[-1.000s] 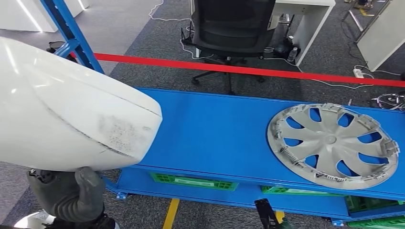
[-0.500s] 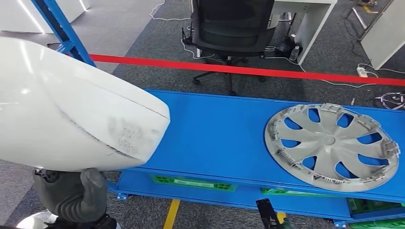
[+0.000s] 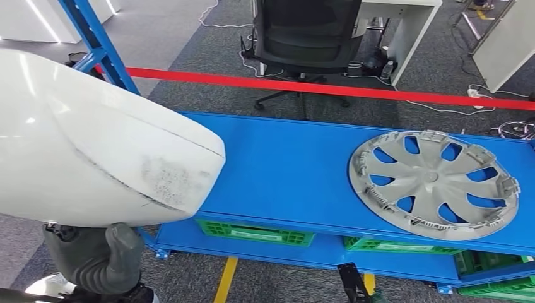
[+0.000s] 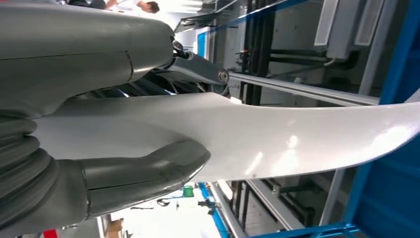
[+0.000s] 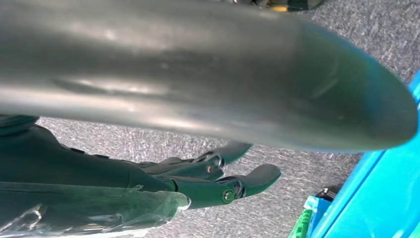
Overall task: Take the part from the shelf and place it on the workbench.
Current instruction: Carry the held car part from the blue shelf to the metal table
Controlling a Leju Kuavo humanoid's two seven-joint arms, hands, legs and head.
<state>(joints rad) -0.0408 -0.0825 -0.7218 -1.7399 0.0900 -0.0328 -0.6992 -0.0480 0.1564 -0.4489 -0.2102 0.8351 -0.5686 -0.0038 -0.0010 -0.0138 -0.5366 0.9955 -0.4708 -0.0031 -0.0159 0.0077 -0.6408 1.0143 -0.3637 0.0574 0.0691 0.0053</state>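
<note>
A large white curved panel, the part (image 3: pixel 94 158), takes up the left of the head view, and its rounded tip hangs over the left end of the blue shelf (image 3: pixel 284 170). Under it my left hand (image 3: pixel 94 259) grips it from below. In the left wrist view the grey thumb (image 4: pixel 143 173) presses on the white part (image 4: pixel 297 139). In the right wrist view my right hand (image 5: pixel 218 178) hangs over the carpet beside the blue shelf edge (image 5: pixel 376 198), its dark fingers stretched out with nothing in them.
A grey hubcap (image 3: pixel 435 183) lies on the right half of the shelf. Green crates (image 3: pixel 255 233) sit on the lower level. Behind the shelf run a red tape (image 3: pixel 315 88), an office chair (image 3: pixel 309 38) and a blue upright post (image 3: pixel 98 44).
The whole picture has shifted a little, so the camera has moved. The part's tip now reaches slightly further over the shelf's left end. My left hand keeps its hold.
</note>
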